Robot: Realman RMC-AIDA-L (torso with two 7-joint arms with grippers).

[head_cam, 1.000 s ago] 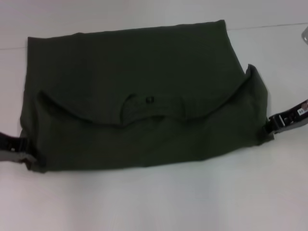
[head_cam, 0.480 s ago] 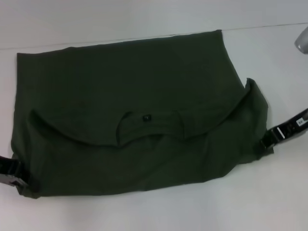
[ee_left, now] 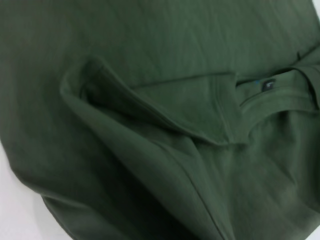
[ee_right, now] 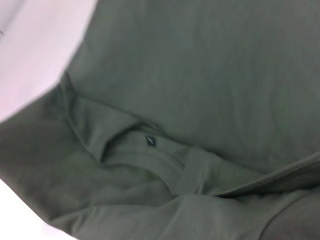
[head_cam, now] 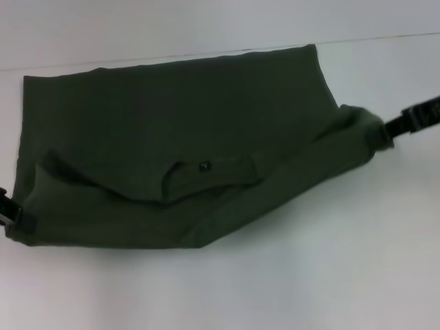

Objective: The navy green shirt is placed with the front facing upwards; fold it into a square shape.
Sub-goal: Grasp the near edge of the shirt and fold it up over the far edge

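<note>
The navy green shirt (head_cam: 179, 103) lies across the white table, plain green side up, with its near part doubled over. The ribbed collar (head_cam: 206, 175) and small dark neck label (head_cam: 203, 166) show at the fold's edge. My left gripper (head_cam: 12, 218) is at the shirt's left end, shut on the cloth corner. At the right end my right gripper (head_cam: 388, 132) is shut on a bunched corner held above the table. The left wrist view shows folded shirt (ee_left: 150, 60) layers and the label (ee_left: 268, 85). In the right wrist view I see the shirt (ee_right: 210, 65) and its label (ee_right: 150, 141).
Bare white table (head_cam: 309, 275) stretches in front of the shirt and along its right side. A table edge or seam line (head_cam: 385, 38) runs behind the shirt's far hem.
Both grippers have lifted the held edge, the right one farther. The right end has lifted and bunched, and the collar sits about where it was on the shirt.
</note>
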